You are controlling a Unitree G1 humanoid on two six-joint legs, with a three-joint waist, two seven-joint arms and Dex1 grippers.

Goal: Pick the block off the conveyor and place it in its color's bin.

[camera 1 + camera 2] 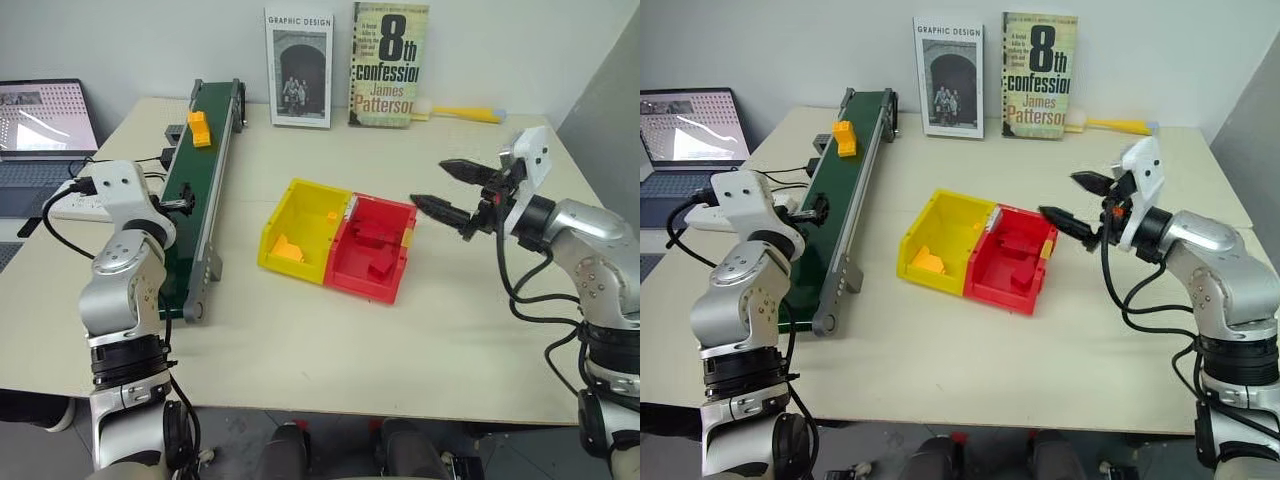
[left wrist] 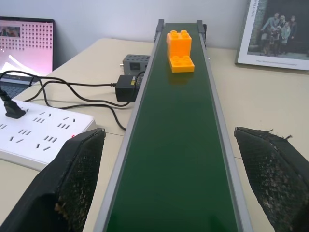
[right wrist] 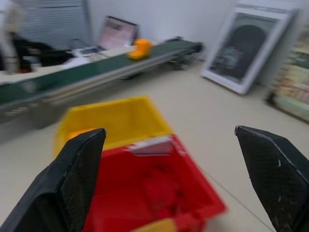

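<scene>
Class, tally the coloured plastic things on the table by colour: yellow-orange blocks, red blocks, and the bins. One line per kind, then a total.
Yellow-orange blocks: 3, the block on the conveyor and two in the yellow bin
Red blocks: at least 2, piled in the red bin
Bins: 2
Total: at least 7

Laptop cut by the frame edge; conveyor's near end behind left arm

Legible text stands on two items propped against the back wall. The white-bordered book with a black-and-white archway photograph reads "GRAPHIC DESIGN". The green paperback book reads "8th confession, James Patterson".
</scene>
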